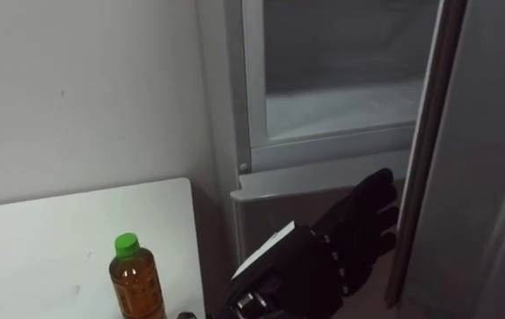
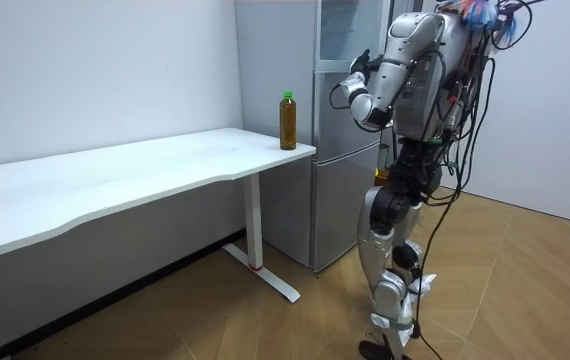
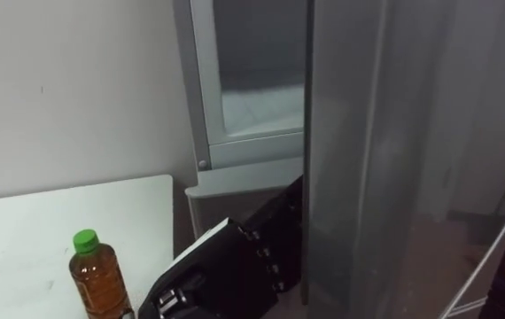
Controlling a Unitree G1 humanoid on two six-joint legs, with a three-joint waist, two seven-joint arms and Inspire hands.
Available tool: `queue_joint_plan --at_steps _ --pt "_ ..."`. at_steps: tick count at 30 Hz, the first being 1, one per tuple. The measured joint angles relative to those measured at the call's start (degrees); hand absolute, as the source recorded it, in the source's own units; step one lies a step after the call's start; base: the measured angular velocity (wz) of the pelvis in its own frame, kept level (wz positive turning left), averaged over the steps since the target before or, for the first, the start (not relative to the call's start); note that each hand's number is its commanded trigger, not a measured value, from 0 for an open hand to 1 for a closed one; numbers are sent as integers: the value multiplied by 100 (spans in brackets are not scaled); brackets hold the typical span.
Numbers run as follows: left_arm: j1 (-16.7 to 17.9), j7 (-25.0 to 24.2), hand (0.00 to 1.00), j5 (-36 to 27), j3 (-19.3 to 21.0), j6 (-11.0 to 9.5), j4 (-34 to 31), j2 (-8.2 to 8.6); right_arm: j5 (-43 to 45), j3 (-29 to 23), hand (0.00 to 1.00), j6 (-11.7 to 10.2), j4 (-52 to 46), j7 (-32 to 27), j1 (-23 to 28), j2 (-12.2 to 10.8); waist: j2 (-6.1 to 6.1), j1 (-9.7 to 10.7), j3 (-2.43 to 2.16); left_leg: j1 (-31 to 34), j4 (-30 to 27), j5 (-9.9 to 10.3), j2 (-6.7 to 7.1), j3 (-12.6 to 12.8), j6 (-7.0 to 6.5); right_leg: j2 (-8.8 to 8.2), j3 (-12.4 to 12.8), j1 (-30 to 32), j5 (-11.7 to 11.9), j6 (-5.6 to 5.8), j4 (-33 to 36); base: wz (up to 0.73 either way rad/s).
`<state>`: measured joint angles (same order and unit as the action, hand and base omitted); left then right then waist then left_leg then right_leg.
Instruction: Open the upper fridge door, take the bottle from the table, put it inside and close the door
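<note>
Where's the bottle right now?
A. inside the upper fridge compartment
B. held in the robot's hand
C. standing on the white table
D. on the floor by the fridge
C: the bottle stands upright near the edge of the white table next to the fridge, while the open left hand reaches toward the open upper door and holds nothing.

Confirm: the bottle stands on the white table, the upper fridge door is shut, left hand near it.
Not shut: the left eye view shows the upper fridge door open. The bottle stands on the white table, left hand near the door.
</note>
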<state>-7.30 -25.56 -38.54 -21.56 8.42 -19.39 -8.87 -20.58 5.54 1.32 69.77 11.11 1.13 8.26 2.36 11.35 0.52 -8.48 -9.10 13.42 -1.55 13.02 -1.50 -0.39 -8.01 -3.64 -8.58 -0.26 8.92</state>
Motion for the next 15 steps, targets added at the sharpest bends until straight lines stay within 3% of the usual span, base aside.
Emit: queue_joint_plan --at_steps 5,15 --pt "-62 -19 0 -2 8 0 -1 2 -192 -7 0 2 -1 26 32 18 30 16 -14 27 47 2 -24 73 -1 42 41 68 50 -22 -7 -7" --pt "-205 -156 0 0 9 1 0 -8 -396 -63 0 1 -13 79 51 92 155 141 7 -27 46 2 -39 260 0 60 193 78 72 -19 -12 -9"
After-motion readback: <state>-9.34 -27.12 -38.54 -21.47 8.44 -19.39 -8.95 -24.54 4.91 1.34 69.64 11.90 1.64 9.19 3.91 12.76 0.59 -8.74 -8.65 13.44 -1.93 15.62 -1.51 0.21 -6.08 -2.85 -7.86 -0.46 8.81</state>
